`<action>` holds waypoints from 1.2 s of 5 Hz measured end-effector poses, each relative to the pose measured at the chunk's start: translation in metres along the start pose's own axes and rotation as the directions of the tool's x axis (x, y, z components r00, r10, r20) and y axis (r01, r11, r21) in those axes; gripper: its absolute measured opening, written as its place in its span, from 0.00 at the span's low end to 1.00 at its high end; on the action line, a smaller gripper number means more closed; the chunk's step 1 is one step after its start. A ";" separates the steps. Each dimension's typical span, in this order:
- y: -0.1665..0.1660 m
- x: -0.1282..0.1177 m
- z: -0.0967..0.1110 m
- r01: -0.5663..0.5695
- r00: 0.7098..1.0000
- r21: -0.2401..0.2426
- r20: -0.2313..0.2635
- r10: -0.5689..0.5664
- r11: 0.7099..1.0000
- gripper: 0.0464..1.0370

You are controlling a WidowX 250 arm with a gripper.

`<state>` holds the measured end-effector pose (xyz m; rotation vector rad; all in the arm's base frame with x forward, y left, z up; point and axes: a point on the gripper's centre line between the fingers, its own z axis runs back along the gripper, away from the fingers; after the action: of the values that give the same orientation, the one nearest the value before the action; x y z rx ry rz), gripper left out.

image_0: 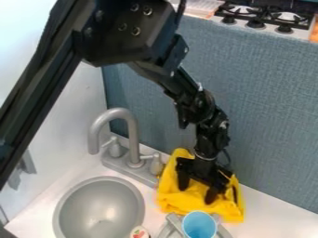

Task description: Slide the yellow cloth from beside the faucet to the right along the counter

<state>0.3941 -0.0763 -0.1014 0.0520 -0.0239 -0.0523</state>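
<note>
The black gripper (197, 194) hangs down over a yellow cloth (174, 195), to the right of the faucet. Its two fingers stand apart, with yellow cloth visible between them. Whether the fingertips touch the cloth, I cannot tell. The crumpled cloth lies on the white counter near the blue-grey back wall, and part of it is hidden behind the gripper. Just in front of the cloth stands a light blue cup (200, 226).
A grey sink basin (99, 209) lies at the lower left, with a grey faucet (131, 135) and its handles behind it. Grey rack-like pieces (173, 227) flank the cup. A small white item (140, 232) sits by the basin. Beyond the wall is a stove (267, 19).
</note>
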 end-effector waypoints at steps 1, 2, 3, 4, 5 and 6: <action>-0.029 -0.008 0.008 0.056 0.998 -0.048 0.037 -0.054 0.997 0.96; -0.065 -0.012 0.022 0.149 0.986 -0.113 0.096 -0.138 0.982 0.96; -0.098 -0.022 0.026 0.231 0.970 -0.193 0.122 -0.210 0.954 0.96; -0.121 -0.030 0.027 0.273 0.960 -0.262 0.143 -0.243 0.925 0.96; -0.130 -0.030 0.030 0.292 0.954 -0.308 0.163 -0.252 0.906 0.96; -0.135 -0.032 0.031 0.313 0.948 -0.322 0.170 -0.270 0.894 0.96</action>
<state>0.3542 -0.2107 -0.0786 -0.3024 -0.1284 -0.3615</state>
